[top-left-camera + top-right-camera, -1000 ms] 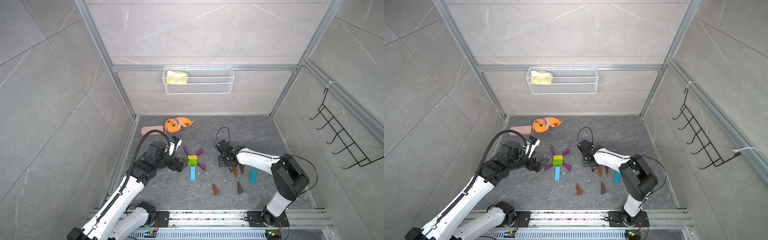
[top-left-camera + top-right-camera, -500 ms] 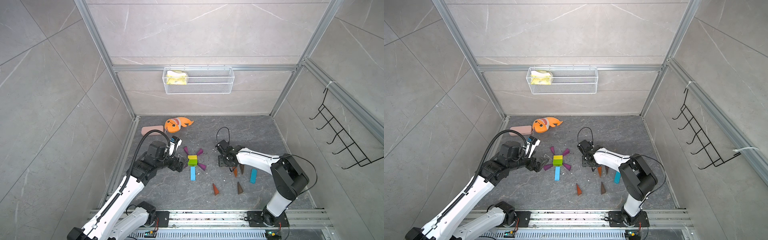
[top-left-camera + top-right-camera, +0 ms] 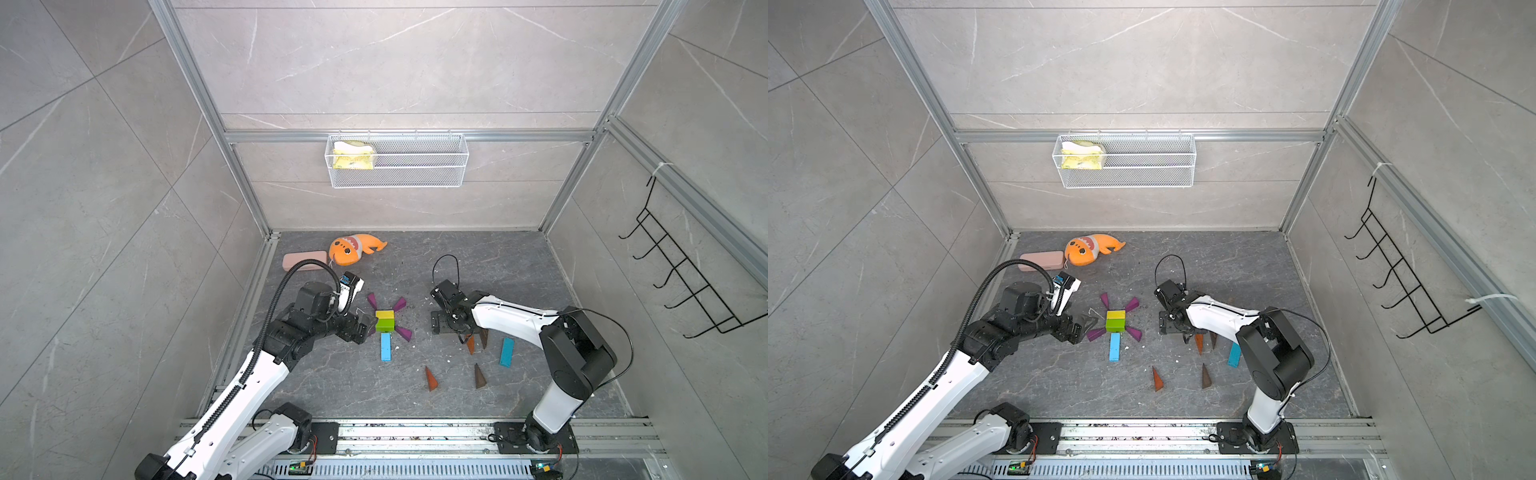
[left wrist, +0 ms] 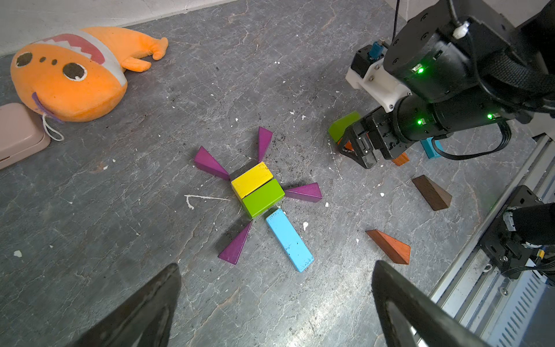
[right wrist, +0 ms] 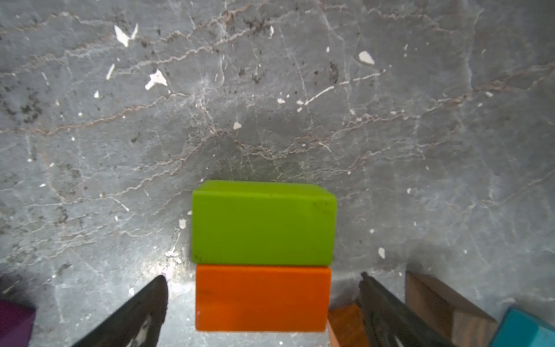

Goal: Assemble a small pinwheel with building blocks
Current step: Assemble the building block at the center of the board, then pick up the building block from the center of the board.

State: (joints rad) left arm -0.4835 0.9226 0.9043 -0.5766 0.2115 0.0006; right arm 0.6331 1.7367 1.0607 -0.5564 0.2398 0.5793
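**Both grippers wide, pinwheel blocks spread over the tabletop**

We found the left gripper (image 4: 277,264) spread wide and empty. Its two dark fingers (image 4: 144,306) hung over the grey tabletop (image 3: 478,257), just beside the laid-out pinwheel. At the pinwheel's middle, a yellow brick (image 4: 251,178) and a green brick (image 4: 262,197) lay touching along their long sides. Four purple wedges (image 4: 210,163) fanned out from the corners of that pair, each with its thin tip turned inward. A light-blue bar (image 4: 289,239) ran outward from the green brick's long side.

The right gripper (image 5: 263,276) was low at the tabletop, well apart from the pinwheel, and its jaws stood wide as well. In the right wrist view, a second green brick (image 5: 263,223) and an orange brick (image 5: 262,297) lay touching along their long sides. The orange brick sat between the right fingers (image 5: 141,312) with bare tabletop showing on either side of it, so we judged that this gripper held nothing.

Just beside that gripper we noted an orange wedge (image 3: 471,345) and a brown wedge (image 3: 484,338) close together, with a second light-blue bar (image 3: 507,351) near them. Closer to the rail (image 3: 415,432) lay a second orange wedge (image 3: 431,379) and a second brown wedge (image 3: 480,376), apart from each other.

Toward the back wall, an orange plush shark (image 3: 353,251) lay just beside a pink case (image 3: 304,261), both well clear of the blocks
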